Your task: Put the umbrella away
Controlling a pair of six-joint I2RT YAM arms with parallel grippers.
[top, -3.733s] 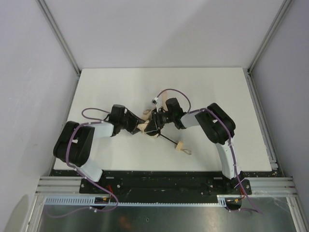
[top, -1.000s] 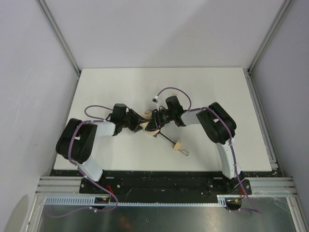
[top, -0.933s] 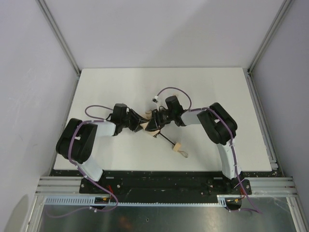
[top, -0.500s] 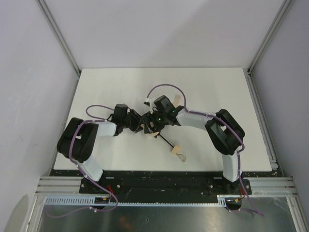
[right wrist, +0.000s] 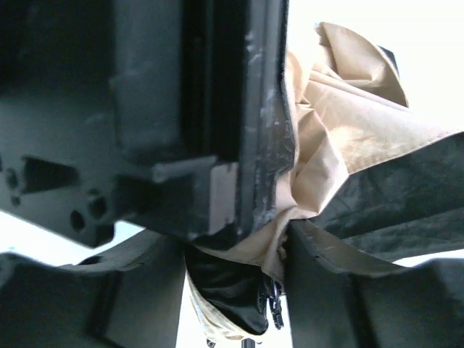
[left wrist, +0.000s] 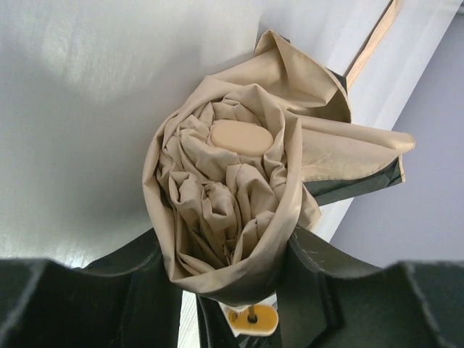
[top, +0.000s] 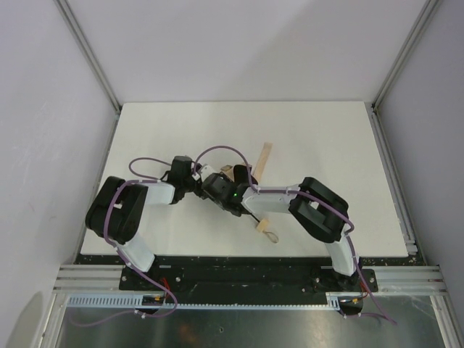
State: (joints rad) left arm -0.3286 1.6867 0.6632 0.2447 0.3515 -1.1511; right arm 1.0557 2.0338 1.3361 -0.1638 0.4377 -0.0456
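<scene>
So we've got the umbrella (left wrist: 232, 196) bunched up in the left gripper (left wrist: 228, 257), jaws closed on the rolled tan canopy (left wrist: 196, 210), with the end cap (left wrist: 241, 136) poking out just past the fingertips. The right gripper (right wrist: 235, 290) is right up against the left one with a fold of canopy between its jaws, but we honestly can't tell if it's pinching that fabric or just sitting round it. The wooden handle (top: 262, 225) lies on the table (top: 326, 138) on the near side of the right gripper, just beside its forearm. A tan strip (top: 262, 156), probably the closure strap, sticks out beyond both grippers. We reckon the step is tidying the canopy into a tight roll. One loose flap (left wrist: 355, 148) hangs out to one side of the left gripper, so the trick is: left holds firm, right takes only fabric, not ribs, and wraps it the way the folds spiral. The grippers are nearly touching, so small slow moves or we'll knock the bundle loose
</scene>
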